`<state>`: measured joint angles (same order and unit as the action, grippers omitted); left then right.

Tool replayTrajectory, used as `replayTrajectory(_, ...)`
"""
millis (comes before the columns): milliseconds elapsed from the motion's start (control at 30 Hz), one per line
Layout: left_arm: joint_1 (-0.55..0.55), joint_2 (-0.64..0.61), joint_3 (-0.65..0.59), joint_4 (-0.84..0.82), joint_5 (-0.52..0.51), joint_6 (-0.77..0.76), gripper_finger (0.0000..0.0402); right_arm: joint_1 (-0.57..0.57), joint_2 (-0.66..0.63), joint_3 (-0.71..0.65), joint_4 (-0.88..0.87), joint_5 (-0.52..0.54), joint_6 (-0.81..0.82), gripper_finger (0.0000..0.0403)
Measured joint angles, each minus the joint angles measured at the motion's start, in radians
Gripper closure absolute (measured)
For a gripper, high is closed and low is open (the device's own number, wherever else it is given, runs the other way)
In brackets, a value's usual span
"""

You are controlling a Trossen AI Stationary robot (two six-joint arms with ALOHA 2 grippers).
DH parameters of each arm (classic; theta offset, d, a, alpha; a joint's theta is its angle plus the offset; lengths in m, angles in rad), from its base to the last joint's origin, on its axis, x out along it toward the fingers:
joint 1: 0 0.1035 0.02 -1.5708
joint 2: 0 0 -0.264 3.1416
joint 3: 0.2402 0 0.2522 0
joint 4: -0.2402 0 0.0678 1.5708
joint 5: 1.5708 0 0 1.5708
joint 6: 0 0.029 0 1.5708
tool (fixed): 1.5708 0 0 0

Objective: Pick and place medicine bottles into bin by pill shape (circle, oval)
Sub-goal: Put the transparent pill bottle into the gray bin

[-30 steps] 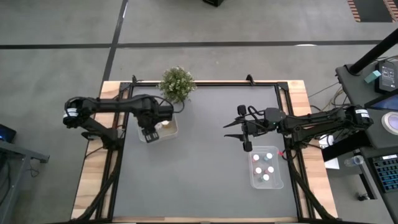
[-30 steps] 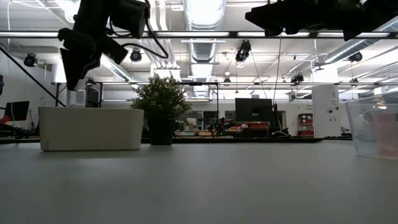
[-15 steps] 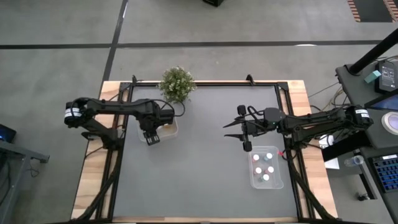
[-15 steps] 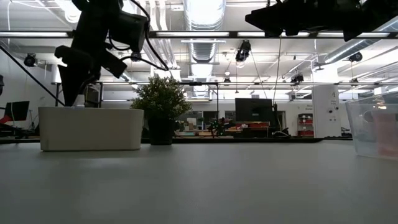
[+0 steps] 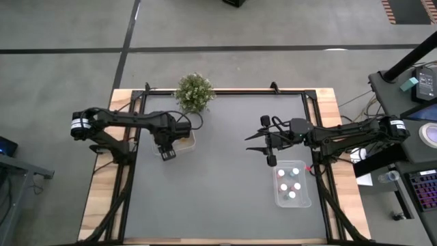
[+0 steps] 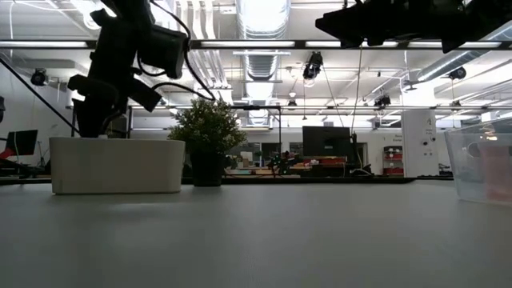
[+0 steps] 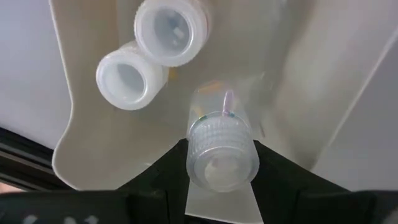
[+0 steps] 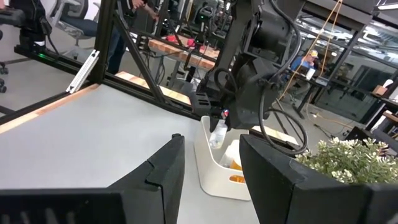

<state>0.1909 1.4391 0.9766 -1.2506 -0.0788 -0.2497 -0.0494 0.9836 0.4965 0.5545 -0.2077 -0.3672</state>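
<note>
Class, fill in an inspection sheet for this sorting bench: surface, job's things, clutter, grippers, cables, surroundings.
Surface: grey table, wooden edges.
Job's things: white bin holds two bottles; clear bin holds several.
Clutter: potted plant beside white bin.
Grippers: left gripper over white bin, shut on a clear bottle; right gripper above mid-table, open, empty.
Cables: on both arms and right of the table.
Surroundings: workshop with desks and monitors; person far off.

A robotics lab or workshop: bare ceiling ducts and lights at the top, monitors and workbenches behind the table.
</note>
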Motion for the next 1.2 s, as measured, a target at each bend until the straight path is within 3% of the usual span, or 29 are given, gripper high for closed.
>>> replayTrajectory(1067, 0.000, 0.000, -0.047, 0.072, -0.015, -0.004, 0.0273, 0.000, 0.000, 0.000, 0.000, 0.000, -0.009, 0.0259)
replayTrajectory(1200, 0.000, 0.000, -0.047, 0.072, -0.015, -0.005, 0.0257, 0.000, 0.000, 0.000, 0.000, 0.000, -0.010, 0.0259)
